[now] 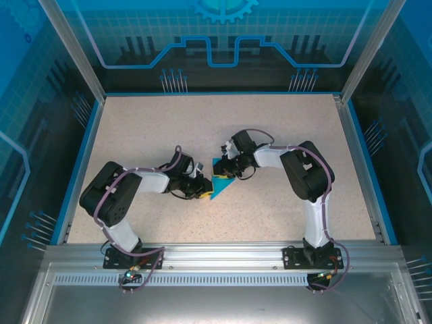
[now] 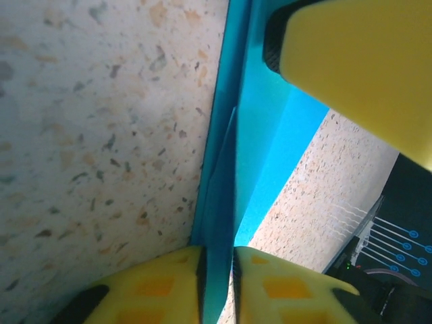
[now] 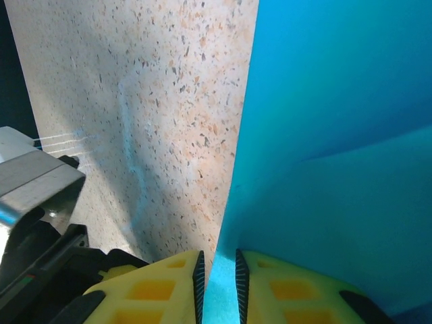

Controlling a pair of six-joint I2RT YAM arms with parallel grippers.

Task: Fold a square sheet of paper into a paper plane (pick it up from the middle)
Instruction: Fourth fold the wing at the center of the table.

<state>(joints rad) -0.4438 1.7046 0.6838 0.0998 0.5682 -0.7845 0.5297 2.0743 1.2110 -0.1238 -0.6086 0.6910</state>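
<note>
Speckled tabletop (image 1: 135, 135): one cyan paper sheet (image 1: 223, 183), folded triangular, lay at centre. Two grippers, left gripper (image 2: 217, 260) at its 8 o'clock and right gripper (image 3: 219, 263) at 12 o'clock, each open narrowly around its edge.

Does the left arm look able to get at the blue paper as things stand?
Probably yes: the paper stands between the fingers of the left gripper. The right gripper straddles another part, off to one side, not blocking.

Tabletop (image 1: 148, 121): beige speckled surface, blue edge strip (image 1: 79, 162) around it. Aluminium rail (image 1: 223, 253) along near edge. Translucent back panel (image 1: 223, 34) carries blue line graphics.
</note>
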